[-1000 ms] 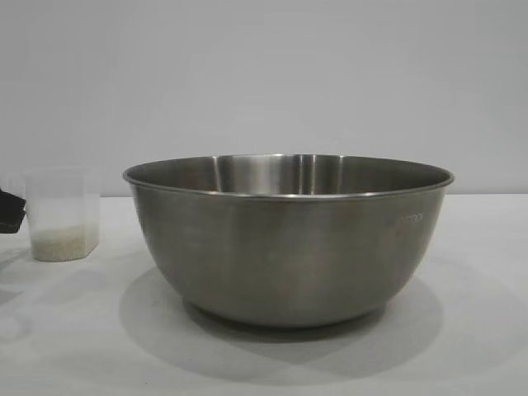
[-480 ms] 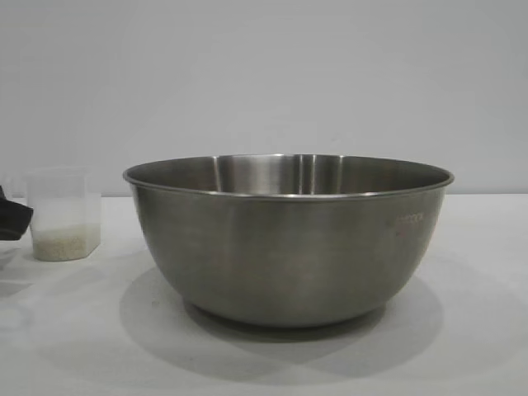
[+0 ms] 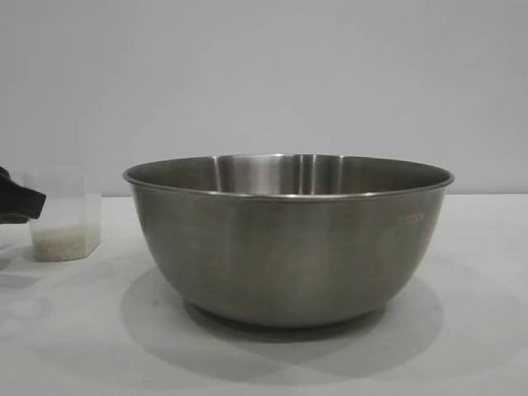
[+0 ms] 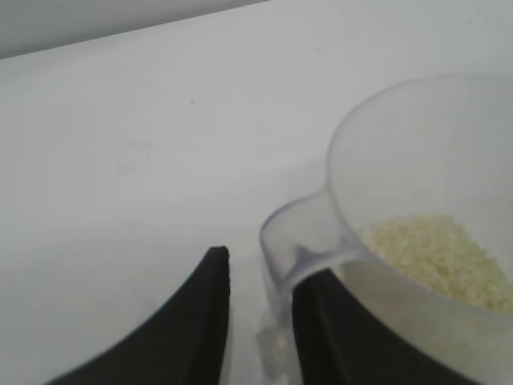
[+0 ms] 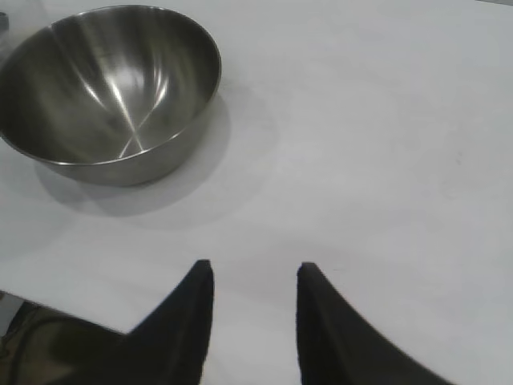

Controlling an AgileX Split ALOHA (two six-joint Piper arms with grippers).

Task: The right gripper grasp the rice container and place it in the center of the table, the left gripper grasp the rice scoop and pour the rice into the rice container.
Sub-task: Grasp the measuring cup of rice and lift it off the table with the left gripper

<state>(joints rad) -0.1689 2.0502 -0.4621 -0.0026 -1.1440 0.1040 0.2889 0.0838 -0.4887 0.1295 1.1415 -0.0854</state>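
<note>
A: Left pincer (image 4: pixel 258 321)?
B: Fingers drawn narrow around the handle of the rice scoop (image 4: pixel 417 241), which sits between them. The scoop stands upright on the table (image 3: pixel 478 247) near its left edge, with rice in its bottom.

A: Right pincer (image 5: pixel 250 321)?
B: Fingers moderately apart, holding nothing, hovering over bare table well apart from the rice container (image 5: pixel 108 88).

A: Container position?
B: Upright at the table's middle, empty, to the right of the scoop and apart from it.
</note>
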